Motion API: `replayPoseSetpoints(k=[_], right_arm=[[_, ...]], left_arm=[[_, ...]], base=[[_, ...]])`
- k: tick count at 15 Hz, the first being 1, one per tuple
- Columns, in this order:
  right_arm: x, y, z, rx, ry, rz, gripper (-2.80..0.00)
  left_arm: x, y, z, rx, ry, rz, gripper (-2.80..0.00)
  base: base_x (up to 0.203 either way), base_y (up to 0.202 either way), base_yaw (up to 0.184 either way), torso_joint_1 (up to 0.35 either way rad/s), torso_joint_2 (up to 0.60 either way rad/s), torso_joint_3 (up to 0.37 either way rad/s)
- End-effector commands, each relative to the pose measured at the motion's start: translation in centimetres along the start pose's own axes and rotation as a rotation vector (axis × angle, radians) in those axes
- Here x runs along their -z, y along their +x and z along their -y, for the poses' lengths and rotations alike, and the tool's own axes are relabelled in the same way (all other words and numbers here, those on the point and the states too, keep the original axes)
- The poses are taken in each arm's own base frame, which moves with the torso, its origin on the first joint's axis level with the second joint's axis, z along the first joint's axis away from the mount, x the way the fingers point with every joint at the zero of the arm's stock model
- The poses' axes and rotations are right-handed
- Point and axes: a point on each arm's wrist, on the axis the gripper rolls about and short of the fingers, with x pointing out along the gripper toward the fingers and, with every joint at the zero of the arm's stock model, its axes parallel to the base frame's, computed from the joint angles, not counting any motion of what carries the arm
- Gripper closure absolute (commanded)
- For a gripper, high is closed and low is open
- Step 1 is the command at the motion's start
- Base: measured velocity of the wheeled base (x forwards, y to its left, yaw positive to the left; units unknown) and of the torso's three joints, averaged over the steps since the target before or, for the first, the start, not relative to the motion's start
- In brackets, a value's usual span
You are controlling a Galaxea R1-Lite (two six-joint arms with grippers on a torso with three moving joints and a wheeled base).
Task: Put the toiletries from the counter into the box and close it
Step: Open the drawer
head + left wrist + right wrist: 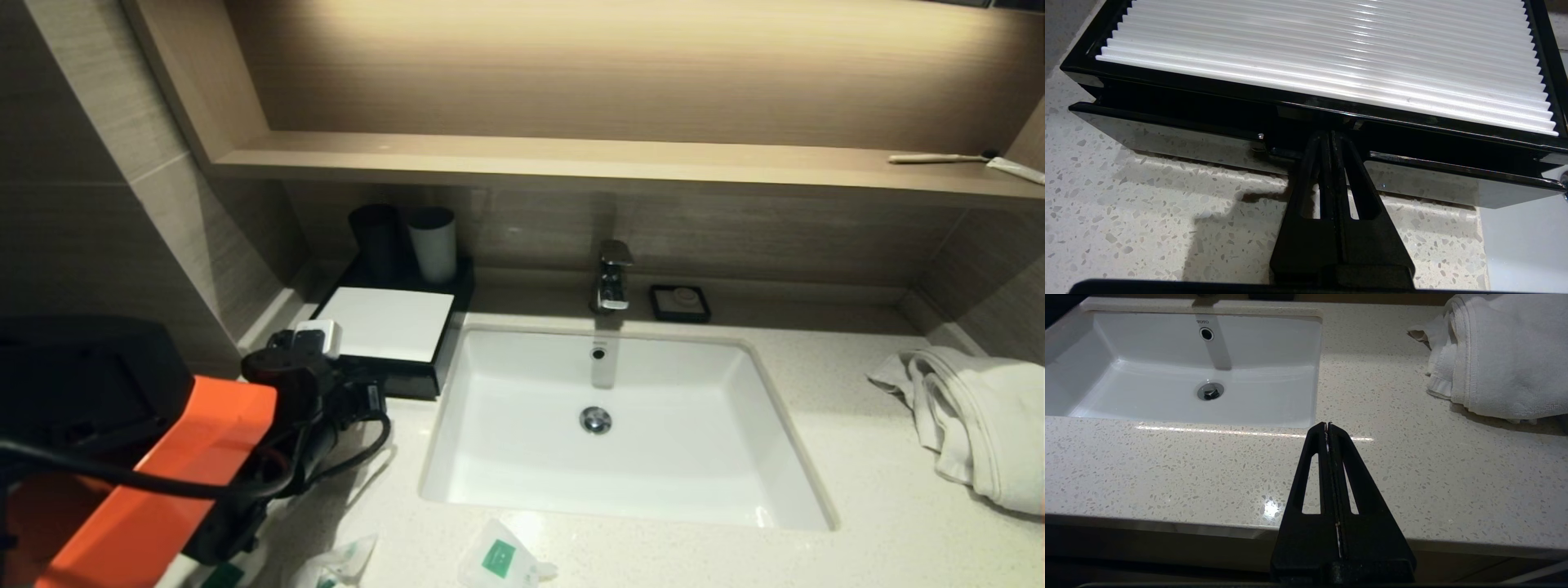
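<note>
Speckled stone surface (1412,477) lies under both arms of the robot at a hotel washbasin. Nearest the camera, toiletry sachets (502,563) sit on the front edge of the surface, none of them yet in the box. The left claw (1332,136), its fingers pressed together on nothing, has its tips at the front of the black box (1306,118), right at the seam between the ribbed white lid (1331,45) and a lower ledge that stands slightly proud. It appears the step in hand is opening the box; done well, that means catching the front edge squarely at its middle and drawing straight, so the box does not skid on the polished stone. The right claw (1327,426), also closed and empty, hangs parked over the surface on the right side of the sink (604,425), near a crumpled white towel (971,416). Behind the box stand two cups (408,241), close enough to be knocked if the box is shoved back. Farther off are the tap (612,278), a soap dish (679,302) and, on the shelf (571,159), a toothbrush (939,158).
</note>
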Motion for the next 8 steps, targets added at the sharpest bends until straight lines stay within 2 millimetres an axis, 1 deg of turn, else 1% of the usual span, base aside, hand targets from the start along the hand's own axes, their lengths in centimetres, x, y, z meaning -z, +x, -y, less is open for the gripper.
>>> replayPoseSetpoints(k=[1,8], right_arm=[[0.00,0.00,0.00,0.000,0.000,0.000,0.00],[0.00,0.00,0.00,0.000,0.000,0.000,0.00]], left_arm=[[0.08,0.13,-0.04,-0.003,-0.002,0.002,0.00],[0.50,0.32,-0.04,-0.005,0.001,-0.011,0.00]], base=[[0.000,0.000,0.000,0.000,0.00,0.000],[0.000,0.000,0.000,0.000,0.00,0.000]])
